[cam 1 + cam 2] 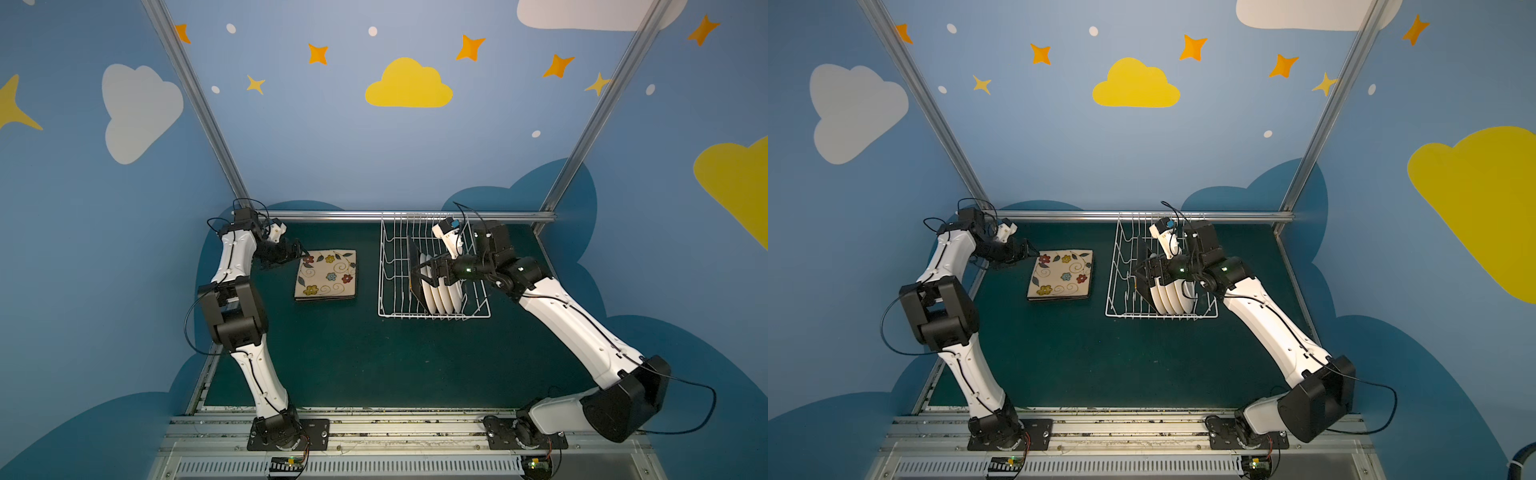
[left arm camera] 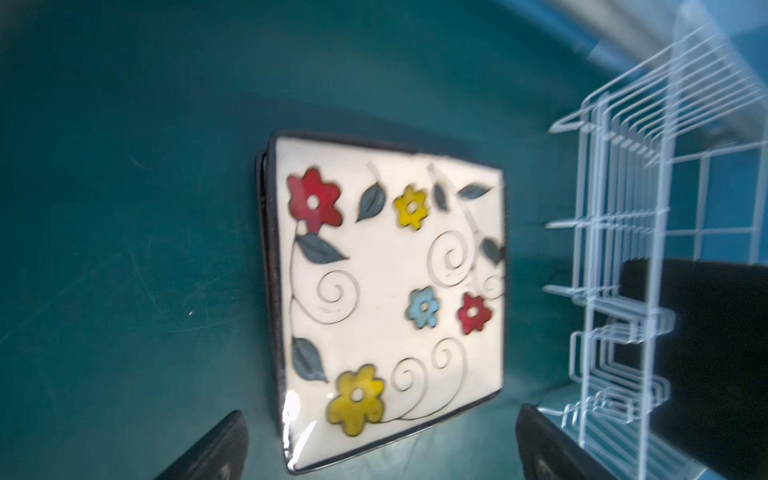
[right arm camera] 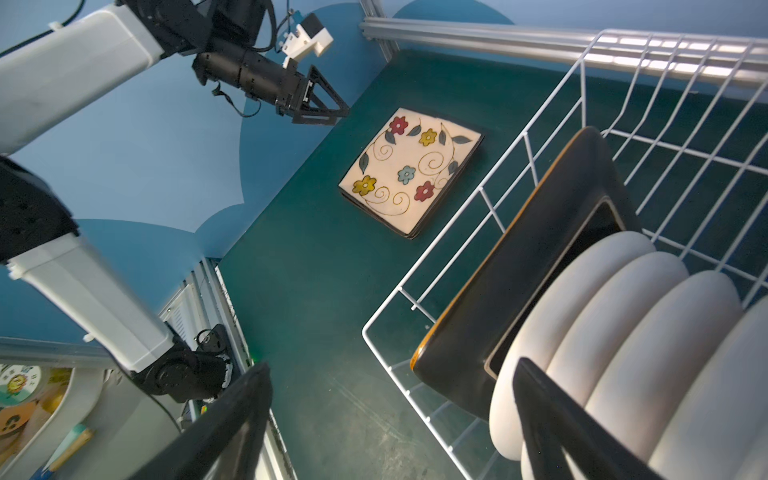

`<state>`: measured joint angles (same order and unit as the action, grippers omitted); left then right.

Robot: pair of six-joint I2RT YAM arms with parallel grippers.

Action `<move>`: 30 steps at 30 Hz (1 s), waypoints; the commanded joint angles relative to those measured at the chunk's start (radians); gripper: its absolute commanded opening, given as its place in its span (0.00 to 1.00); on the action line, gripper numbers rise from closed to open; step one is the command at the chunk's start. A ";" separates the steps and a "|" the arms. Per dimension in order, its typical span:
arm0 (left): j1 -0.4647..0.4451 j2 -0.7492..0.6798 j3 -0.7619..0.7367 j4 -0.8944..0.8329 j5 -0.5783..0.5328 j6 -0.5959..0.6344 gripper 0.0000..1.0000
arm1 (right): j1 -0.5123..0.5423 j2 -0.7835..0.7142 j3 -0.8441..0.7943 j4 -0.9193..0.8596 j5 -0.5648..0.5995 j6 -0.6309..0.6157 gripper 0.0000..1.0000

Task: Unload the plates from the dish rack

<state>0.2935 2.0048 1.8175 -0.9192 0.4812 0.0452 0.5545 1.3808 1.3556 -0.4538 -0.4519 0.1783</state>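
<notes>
A stack of square flowered plates [image 1: 326,274] [image 1: 1061,274] [image 2: 390,291] [image 3: 411,170] lies flat on the green table. My left gripper [image 1: 302,254] [image 1: 1034,252] [image 2: 382,415] is open at the stack's left edge and holds nothing. The white wire dish rack [image 1: 380,270] [image 1: 1113,270] [image 3: 457,232] holds one black-backed square plate [image 1: 415,270] [image 3: 519,266] on edge, with several round white plates [image 1: 442,297] [image 1: 1169,297] [image 3: 623,332] behind it. My right gripper [image 1: 422,274] [image 1: 1148,272] [image 3: 390,368] hangs open over the black plate's top edge. One finger is by the first white plate, the other also over the rack.
An aluminium rail [image 1: 407,215] runs along the table's back edge just behind the rack. Blue walls close in the left, back and right sides. Bare green table [image 1: 374,357] lies in front of the rack and the stack.
</notes>
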 commanded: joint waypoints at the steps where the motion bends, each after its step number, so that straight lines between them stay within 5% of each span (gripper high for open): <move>1: -0.047 -0.125 -0.105 0.160 0.048 -0.104 0.99 | 0.005 -0.064 -0.039 0.077 0.084 0.012 0.90; 7: -0.180 -0.296 -0.256 0.295 0.029 -0.200 0.99 | 0.008 -0.165 -0.125 0.099 0.180 0.031 0.90; 18: -0.385 -0.525 -0.376 0.375 -0.051 -0.200 0.99 | 0.007 -0.342 -0.254 -0.015 0.326 0.016 0.90; 30: -0.604 -0.639 -0.387 0.298 -0.124 -0.235 0.99 | -0.004 -0.447 -0.331 -0.101 0.421 0.027 0.90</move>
<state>-0.2703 1.3830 1.4322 -0.5926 0.3901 -0.1688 0.5537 0.9592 1.0443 -0.5201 -0.0608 0.2047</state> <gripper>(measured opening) 0.994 0.902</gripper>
